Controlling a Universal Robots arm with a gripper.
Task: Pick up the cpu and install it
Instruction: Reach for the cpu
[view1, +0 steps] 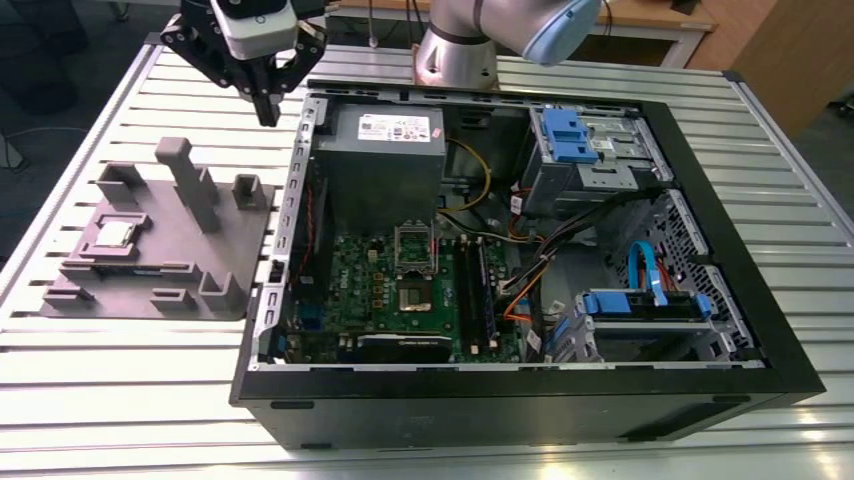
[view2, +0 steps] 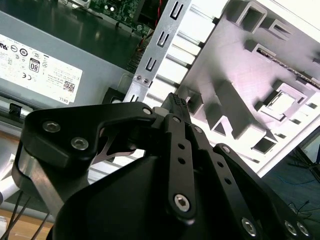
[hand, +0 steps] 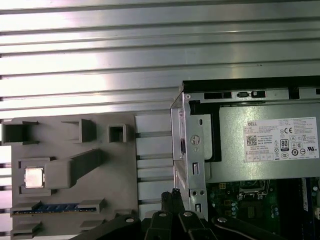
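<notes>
The cpu (view1: 118, 235) is a small silver square lying flat in a recess of the grey fixture plate (view1: 247, 225), at the exterior view's left of the open computer case (view1: 534, 400). It also appears in both wrist views, as the cpu (hand: 34, 177) and the cpu (view2: 282, 102). My gripper (view1: 268, 115) hangs above the slatted table, beyond the plate's far end and just outside the case wall. Its fingers are shut with nothing between them, as the gripper (hand: 170, 196) and the gripper (view2: 175, 98) also show. On the green motherboard (view1: 387, 300), the socket (view1: 414, 250) stands open.
A grey metal power supply box (view1: 380, 150) fills the case's far corner next to my gripper. Tall grey posts (view1: 187, 180) rise from the fixture plate. Blue drive cages (view1: 581, 140) and cables occupy the case's other side. The arm's base (view1: 461, 50) stands behind the case.
</notes>
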